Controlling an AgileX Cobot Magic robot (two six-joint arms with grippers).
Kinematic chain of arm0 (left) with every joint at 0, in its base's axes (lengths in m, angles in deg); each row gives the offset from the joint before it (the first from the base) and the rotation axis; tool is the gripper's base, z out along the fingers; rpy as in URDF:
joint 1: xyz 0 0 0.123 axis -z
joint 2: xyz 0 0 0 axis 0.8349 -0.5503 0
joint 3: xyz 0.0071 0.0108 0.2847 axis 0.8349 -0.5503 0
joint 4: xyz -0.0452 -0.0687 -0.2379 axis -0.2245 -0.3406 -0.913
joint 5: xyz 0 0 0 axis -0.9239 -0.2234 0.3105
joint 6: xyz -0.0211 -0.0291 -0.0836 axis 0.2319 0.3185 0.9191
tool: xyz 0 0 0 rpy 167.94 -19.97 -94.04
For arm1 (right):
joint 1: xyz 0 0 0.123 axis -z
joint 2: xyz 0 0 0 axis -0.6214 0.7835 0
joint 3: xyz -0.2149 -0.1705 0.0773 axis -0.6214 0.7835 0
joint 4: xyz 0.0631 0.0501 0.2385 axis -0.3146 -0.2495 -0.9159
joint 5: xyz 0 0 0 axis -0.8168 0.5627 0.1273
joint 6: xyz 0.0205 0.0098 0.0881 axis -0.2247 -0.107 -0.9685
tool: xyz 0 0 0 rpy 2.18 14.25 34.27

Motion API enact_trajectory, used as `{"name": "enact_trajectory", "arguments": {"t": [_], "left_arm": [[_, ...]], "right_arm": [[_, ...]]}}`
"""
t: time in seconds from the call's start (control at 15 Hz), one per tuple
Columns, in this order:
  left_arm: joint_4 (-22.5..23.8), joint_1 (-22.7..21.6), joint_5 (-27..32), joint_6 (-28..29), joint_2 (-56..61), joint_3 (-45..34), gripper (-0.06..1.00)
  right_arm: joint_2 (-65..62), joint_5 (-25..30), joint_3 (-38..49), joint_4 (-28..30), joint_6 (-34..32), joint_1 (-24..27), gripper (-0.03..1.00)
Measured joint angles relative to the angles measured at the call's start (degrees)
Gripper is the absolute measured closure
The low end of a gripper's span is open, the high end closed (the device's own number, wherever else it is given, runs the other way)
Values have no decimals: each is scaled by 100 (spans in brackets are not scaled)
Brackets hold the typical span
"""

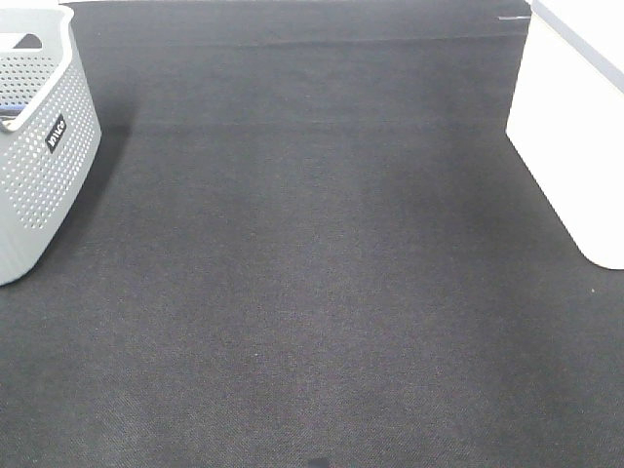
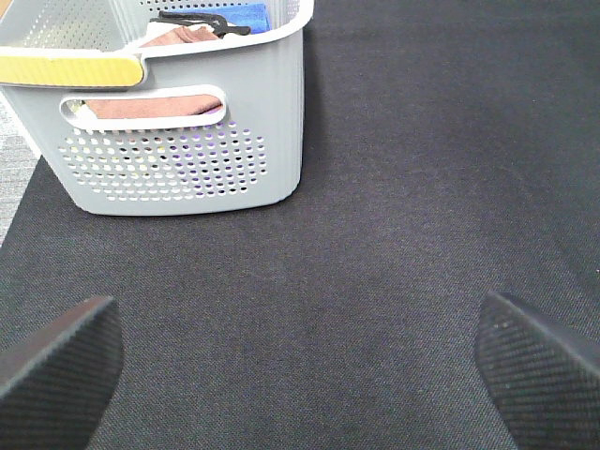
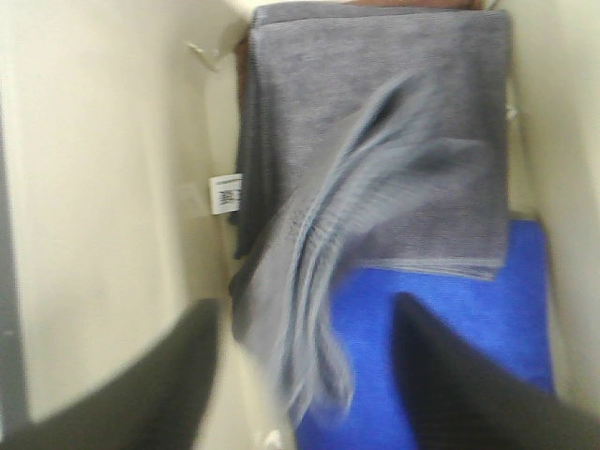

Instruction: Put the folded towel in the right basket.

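The perforated grey plastic basket (image 1: 39,166) stands at left on the woven black mat (image 1: 312,292), with the left gripper (image 2: 300,366) spread wide and empty near it. At right, inside the smooth white basket (image 1: 575,146), the right gripper (image 3: 305,375) hangs parted around the soft grey towel (image 3: 319,281) (motion-blurred, lying over a flat grey cloth (image 3: 375,112) and a blue cloth (image 3: 450,319)). This looks like the release step; the next move calls for a straight lift clear of the fabric.

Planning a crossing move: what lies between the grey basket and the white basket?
Only bare black mat; the exterior high view shows nothing on the stretch from the grey basket to the white basket.
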Motion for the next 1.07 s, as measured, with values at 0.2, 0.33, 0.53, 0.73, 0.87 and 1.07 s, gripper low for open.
{"name": "enact_trajectory", "arguments": {"t": [0.2,0.33,0.53,0.73,0.87,1.07], "left_arm": [[0,0,0,0,0,0,-3],[0,0,0,0,0,0,-3],[0,0,0,0,0,0,-3],[0,0,0,0,0,0,-3],[0,0,0,0,0,0,-3],[0,0,0,0,0,0,-3]], "right_arm": [[-115,0,0,-120,-212,0,18],[-355,0,0,-504,-246,-74,17],[-854,0,0,-596,-246,-596,17],[-1306,-6,218,-435,-246,-1175,17],[-1748,-6,751,-338,-264,-1415,17],[-2630,-11,2108,-298,-275,-1484,17]]}}
